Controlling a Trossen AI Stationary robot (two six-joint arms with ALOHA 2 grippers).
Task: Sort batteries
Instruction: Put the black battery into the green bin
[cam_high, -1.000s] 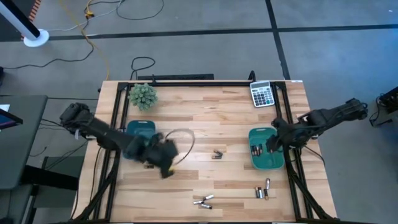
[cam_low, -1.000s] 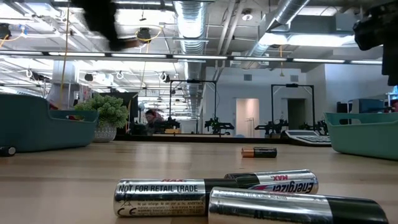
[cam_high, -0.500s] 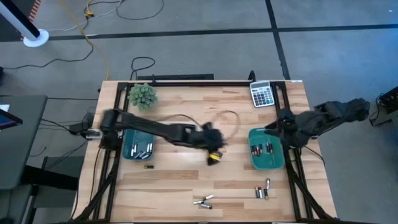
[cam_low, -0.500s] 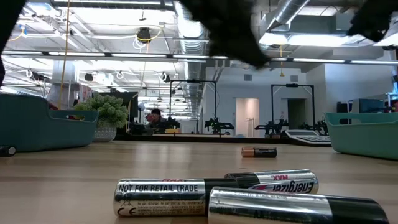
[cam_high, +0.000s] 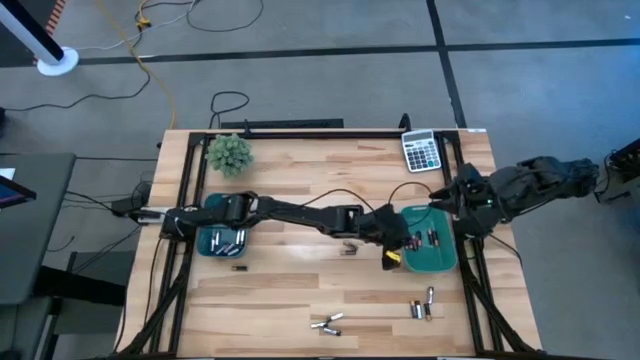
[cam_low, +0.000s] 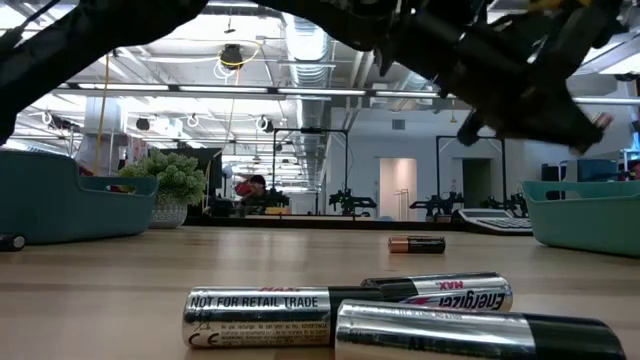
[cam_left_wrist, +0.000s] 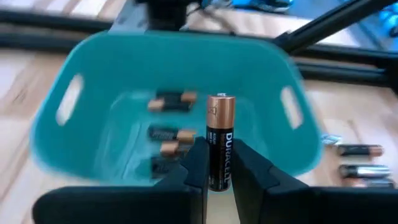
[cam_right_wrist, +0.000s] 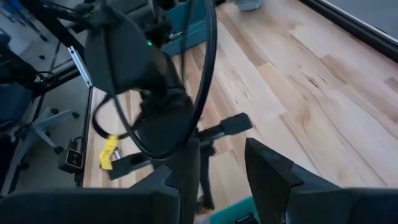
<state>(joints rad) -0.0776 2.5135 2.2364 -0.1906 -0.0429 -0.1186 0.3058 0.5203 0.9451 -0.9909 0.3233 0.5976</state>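
My left arm reaches across the table, and its gripper (cam_high: 393, 248) hangs at the near-left rim of the right teal bin (cam_high: 428, 262), shut on a black-and-copper battery (cam_left_wrist: 220, 140). That bin holds several batteries (cam_left_wrist: 169, 133). My right gripper (cam_high: 447, 203) hovers open over the bin's far right corner; its fingers (cam_right_wrist: 186, 165) show apart in the right wrist view. Loose batteries lie flat on the table: a pair mid-table (cam_high: 348, 248), a silvery group near the front (cam_high: 326, 323), others at the front right (cam_high: 424, 305), and one by the left bin (cam_high: 238, 267). My left gripper pinches the black lower half (cam_left_wrist: 219, 169) of the battery between its two fingers (cam_left_wrist: 198, 163). The battery lies along the fingers, its copper end (cam_left_wrist: 220, 106) sticking out past their tips toward the bin. It is lifted clear of the table.
The left teal bin (cam_high: 222, 208) holds several silvery batteries. A potted plant (cam_high: 230, 154) stands at the far left and a grey calculator (cam_high: 421, 151) at the far right. Black frame rails run along both table sides. The low view shows batteries (cam_low: 262, 316) close in front.
My left arm has swung fast from beside the left bin across the table toward its right edge, ending at the right bin. My right gripper has drawn back a little from over the bin toward the far right.
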